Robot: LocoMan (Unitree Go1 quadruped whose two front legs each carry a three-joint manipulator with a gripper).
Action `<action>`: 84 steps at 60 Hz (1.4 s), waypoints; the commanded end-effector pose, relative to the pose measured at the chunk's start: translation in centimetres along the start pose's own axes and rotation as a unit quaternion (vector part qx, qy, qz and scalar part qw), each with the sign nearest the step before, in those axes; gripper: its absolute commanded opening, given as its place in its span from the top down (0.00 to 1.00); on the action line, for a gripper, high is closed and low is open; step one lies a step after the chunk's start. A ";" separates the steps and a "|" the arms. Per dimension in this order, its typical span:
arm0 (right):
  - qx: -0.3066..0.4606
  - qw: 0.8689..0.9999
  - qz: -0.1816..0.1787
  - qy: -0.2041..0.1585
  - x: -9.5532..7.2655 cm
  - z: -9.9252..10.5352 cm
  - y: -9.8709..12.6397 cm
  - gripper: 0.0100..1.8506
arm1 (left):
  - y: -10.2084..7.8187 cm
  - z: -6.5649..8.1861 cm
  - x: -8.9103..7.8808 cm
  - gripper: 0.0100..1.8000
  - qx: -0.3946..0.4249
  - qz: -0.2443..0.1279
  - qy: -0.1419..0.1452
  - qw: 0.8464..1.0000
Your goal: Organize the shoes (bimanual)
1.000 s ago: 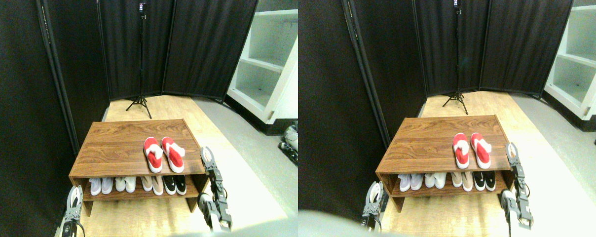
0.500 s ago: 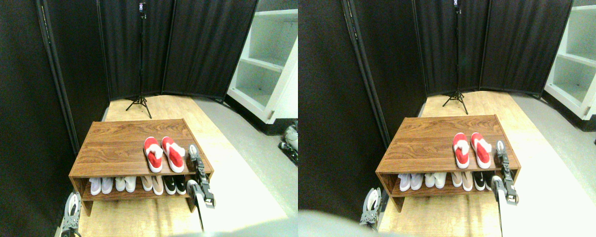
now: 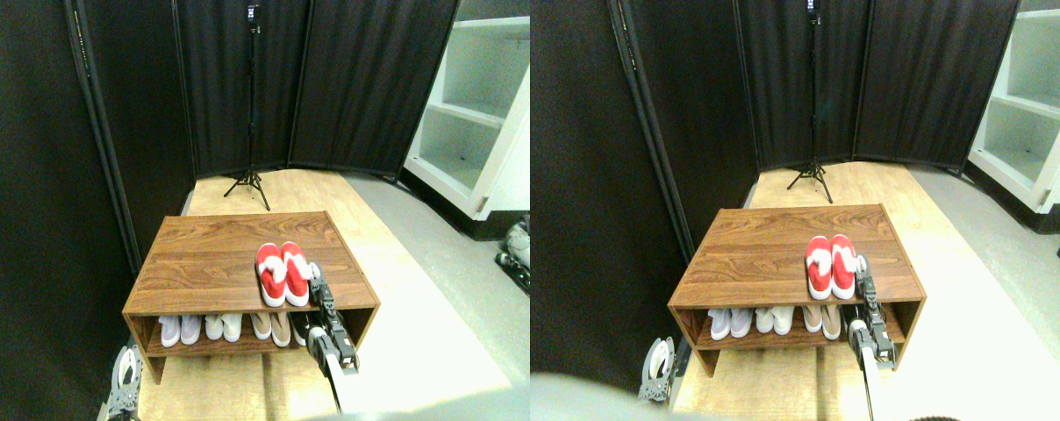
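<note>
Stereo pair view looks down on one low wooden shoe rack (image 3: pixel 205 263) standing on a pale wood floor (image 3: pixel 232 390). Two red shoes (image 3: pixel 282 274) lie on its top board, right of centre, toes pointing far and soles toward the near edge. They sit side by side and touching along their inner sides, with white fluffy lining showing at the right shoe's collar. Their heels stop just short of the near edge; the board is bare to their left and beyond them, and a narrow strip of wood remains on their right.

On the lower shelf (image 3: pixel 232 344) stands a row of about seven or eight shoes, white, beige and black, though the right gripper arm covers the rightmost ones, so the count is unsure.

Right gripper (image 3: pixel 316 276) reaches up over the near right part of the rack, its tip just beside, perhaps touching, the outer side of the right shoe. Whether its jaws are spread or pressed together cannot be told. Left gripper (image 3: pixel 127 368) stays low at the near left corner of the rack, well apart from the red pair; its jaws look spread, with nothing between them.

Behind the rack one tripod stand (image 3: pixel 250 105) rises before dark hanging curtains (image 3: pixel 363 83), and one white cabinet (image 3: pixel 482 114) stands far right.
</note>
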 end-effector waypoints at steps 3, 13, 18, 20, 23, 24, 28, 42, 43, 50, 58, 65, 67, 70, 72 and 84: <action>0.006 1.000 0.019 -0.011 -0.4 1.0 0.6 1.00 | -0.5 0.1 0.2 1.00 -0.003 -0.020 -0.010 1.000; -0.046 0.997 0.052 -0.035 -1.8 3.3 1.0 1.00 | -0.5 0.0 0.4 1.00 -0.002 -0.019 -0.011 1.000; -0.051 0.995 0.074 -0.046 -2.9 4.7 1.8 1.00 | -0.4 -0.1 0.7 1.00 0.001 -0.019 -0.011 1.000; -0.057 0.994 0.080 -0.047 -3.0 4.9 2.0 1.00 | -0.4 -0.1 0.7 1.00 0.002 -0.019 -0.012 1.000; -0.070 0.989 0.120 -0.050 -4.1 5.9 3.1 1.00 | -0.4 -0.2 0.9 1.00 0.003 -0.018 -0.011 1.000; -0.070 0.989 0.120 -0.050 -4.1 5.9 3.1 1.00 | -0.4 -0.2 0.9 1.00 0.003 -0.018 -0.011 1.000; -0.092 0.981 0.156 -0.062 -5.0 6.6 4.1 1.00 | -0.4 -0.3 1.1 1.00 0.000 -0.018 -0.008 1.000; -0.069 0.971 0.226 -0.030 -8.3 7.4 6.2 1.00 | -0.5 -0.8 1.8 1.00 -0.002 -0.017 0.000 1.000; -0.063 0.972 0.224 -0.025 -8.7 7.4 6.3 1.00 | -0.6 -0.8 1.8 1.00 -0.004 -0.016 -0.001 1.000; -0.052 0.979 0.199 -0.005 -10.7 7.2 6.8 1.00 | -0.6 -1.0 2.1 1.00 -0.007 -0.015 0.004 1.000; -0.061 0.976 0.208 0.016 -12.0 6.5 6.5 1.00 | -0.7 -1.3 2.4 1.00 -0.017 -0.009 0.002 1.000; -0.066 0.977 0.203 0.029 -12.3 5.6 6.2 1.00 | 0.1 -1.9 3.2 0.68 -0.046 0.009 -0.007 0.999; -0.069 0.976 0.204 0.032 -12.3 5.4 6.3 1.00 | 0.4 -2.2 3.5 0.56 -0.041 0.012 -0.007 0.999; -0.069 0.976 0.202 0.036 -12.3 5.3 6.3 1.00 | 0.7 -2.5 3.8 0.48 -0.042 0.017 -0.005 0.999; -0.066 0.977 0.199 0.041 -12.3 5.1 6.4 1.00 | 1.1 -2.9 4.3 0.45 -0.054 0.025 -0.017 0.998; -0.065 0.978 0.195 0.045 -12.2 4.9 6.3 1.00 | 1.9 -4.2 5.6 0.75 -0.072 0.025 -0.094 0.993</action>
